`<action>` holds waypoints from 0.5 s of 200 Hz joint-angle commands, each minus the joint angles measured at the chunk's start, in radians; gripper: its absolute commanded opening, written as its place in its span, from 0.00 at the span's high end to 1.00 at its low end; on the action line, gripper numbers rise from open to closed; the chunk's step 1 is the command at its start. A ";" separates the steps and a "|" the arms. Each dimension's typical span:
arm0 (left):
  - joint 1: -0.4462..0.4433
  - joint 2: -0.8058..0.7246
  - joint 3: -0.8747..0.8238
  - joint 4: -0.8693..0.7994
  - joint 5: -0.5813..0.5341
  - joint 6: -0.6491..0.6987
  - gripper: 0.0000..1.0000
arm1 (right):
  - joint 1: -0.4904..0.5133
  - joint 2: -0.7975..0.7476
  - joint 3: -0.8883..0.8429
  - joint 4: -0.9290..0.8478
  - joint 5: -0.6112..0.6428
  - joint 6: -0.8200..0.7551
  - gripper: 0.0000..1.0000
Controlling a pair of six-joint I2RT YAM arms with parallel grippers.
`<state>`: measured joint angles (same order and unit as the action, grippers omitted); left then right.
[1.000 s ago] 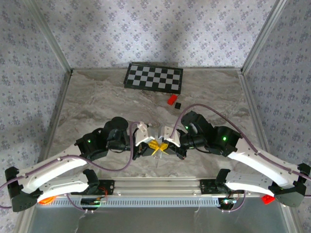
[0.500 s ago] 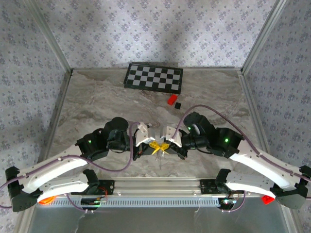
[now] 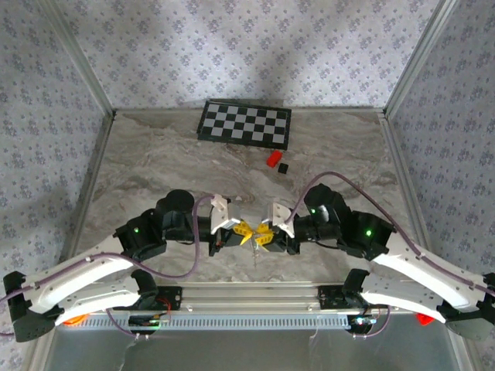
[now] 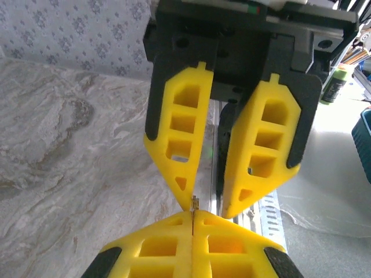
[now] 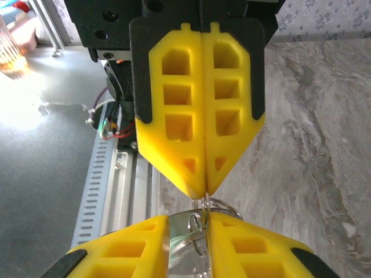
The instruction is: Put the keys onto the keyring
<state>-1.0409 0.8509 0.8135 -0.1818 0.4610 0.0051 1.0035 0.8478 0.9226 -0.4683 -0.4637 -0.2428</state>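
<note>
Above the table's near edge my two yellow-fingered grippers meet tip to tip. My left gripper (image 3: 241, 229) (image 4: 192, 215) is shut on the keyring (image 5: 223, 204), a thin silver wire loop. A sliver of that wire (image 4: 194, 202) pokes out between its fingertips. My right gripper (image 3: 265, 233) (image 5: 188, 223) faces it with its fingers (image 4: 184, 185) apart. A pale silvery key (image 5: 188, 246) lies in that gap, with wire coils against it. I cannot tell whether the pads still touch the key. In the right wrist view the left gripper (image 5: 204, 191) comes down from above.
A checkered board (image 3: 245, 124) lies at the back of the marble table. A small red block (image 3: 273, 158) and a black cube (image 3: 284, 167) sit just in front of it. A metal rail (image 3: 247, 294) runs along the near edge under the grippers. Patterned walls close in both sides.
My right gripper's fingers have parted; they were shut before. Both wrists have pulled slightly outward and nearer, and the tips still meet at the same spot.
</note>
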 commanded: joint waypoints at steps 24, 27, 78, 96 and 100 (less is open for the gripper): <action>0.001 -0.037 0.007 0.099 0.036 -0.017 1.00 | -0.005 -0.051 -0.060 0.119 -0.047 0.085 0.73; -0.001 -0.040 0.007 0.100 0.037 -0.018 1.00 | -0.005 -0.054 -0.064 0.126 -0.050 0.088 0.73; 0.000 -0.060 -0.022 0.143 0.040 -0.031 1.00 | -0.016 -0.082 -0.095 0.207 -0.054 0.123 0.72; -0.001 -0.062 -0.027 0.161 0.050 -0.031 1.00 | -0.017 -0.081 -0.095 0.223 -0.047 0.132 0.72; -0.001 -0.061 -0.029 0.166 0.051 -0.031 1.00 | -0.019 -0.081 -0.096 0.226 -0.045 0.133 0.71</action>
<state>-1.0409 0.8051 0.7807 -0.0998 0.4828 -0.0193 0.9901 0.7769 0.8318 -0.3016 -0.4984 -0.1413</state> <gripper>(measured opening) 0.047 0.281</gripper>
